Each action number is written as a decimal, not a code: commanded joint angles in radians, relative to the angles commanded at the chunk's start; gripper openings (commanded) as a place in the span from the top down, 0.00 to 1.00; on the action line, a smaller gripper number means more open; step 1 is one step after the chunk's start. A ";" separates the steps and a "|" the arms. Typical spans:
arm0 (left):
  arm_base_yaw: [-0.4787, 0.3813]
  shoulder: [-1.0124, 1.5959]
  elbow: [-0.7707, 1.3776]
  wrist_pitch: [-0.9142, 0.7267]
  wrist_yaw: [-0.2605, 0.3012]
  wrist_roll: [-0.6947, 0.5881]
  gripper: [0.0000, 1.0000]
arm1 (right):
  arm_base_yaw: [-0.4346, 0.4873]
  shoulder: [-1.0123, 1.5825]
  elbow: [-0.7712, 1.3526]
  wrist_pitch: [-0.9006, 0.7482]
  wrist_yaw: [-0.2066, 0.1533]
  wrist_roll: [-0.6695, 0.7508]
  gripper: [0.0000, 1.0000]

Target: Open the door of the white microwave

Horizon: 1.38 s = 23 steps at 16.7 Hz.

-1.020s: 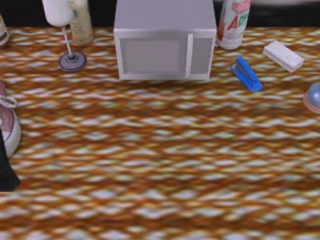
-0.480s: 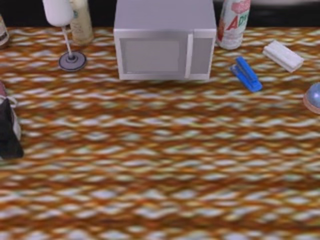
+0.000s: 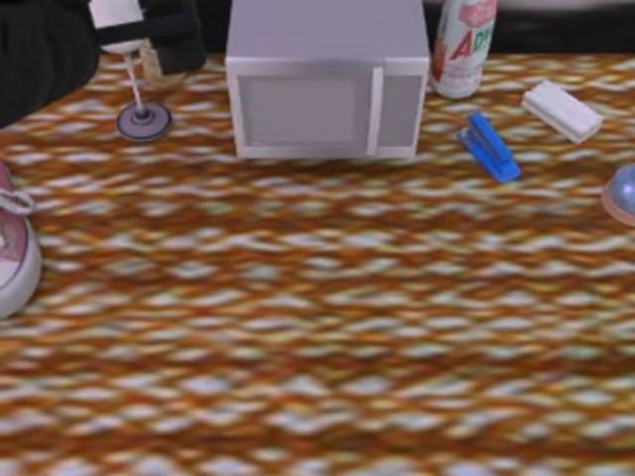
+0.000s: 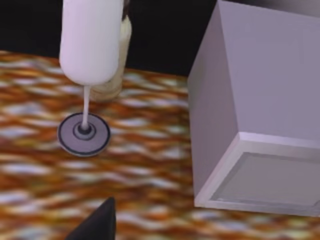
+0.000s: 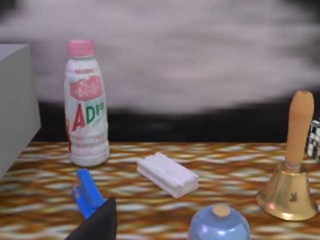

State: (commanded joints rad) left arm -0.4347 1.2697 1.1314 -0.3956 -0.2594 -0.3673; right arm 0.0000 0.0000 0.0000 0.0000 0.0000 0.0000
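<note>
Position matters most: the white microwave (image 3: 325, 74) stands at the far middle of the counter (image 3: 317, 327), door (image 3: 308, 109) shut, and its slim upright handle (image 3: 376, 111) runs along the door's right edge, beside the grey control strip (image 3: 400, 109). The left arm (image 3: 45, 50) is at the far left, near the wine glass (image 3: 134, 59), so the handle lies to its right; whether its tool (image 4: 97, 225) is open I cannot tell, and nothing seems held. The microwave is boxy, smooth and pale with a flat grey window; the counter has a woven orange pattern.
</note>
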 joint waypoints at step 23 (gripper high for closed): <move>-0.294 1.054 0.873 -0.268 -0.177 -0.248 0.00 | 0.000 0.000 0.000 0.000 0.000 0.000 0.00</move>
State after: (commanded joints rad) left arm -0.7283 2.3237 2.0040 -0.6631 -0.4359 -0.6157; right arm 0.0000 0.0000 0.0000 0.0000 0.0000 0.0000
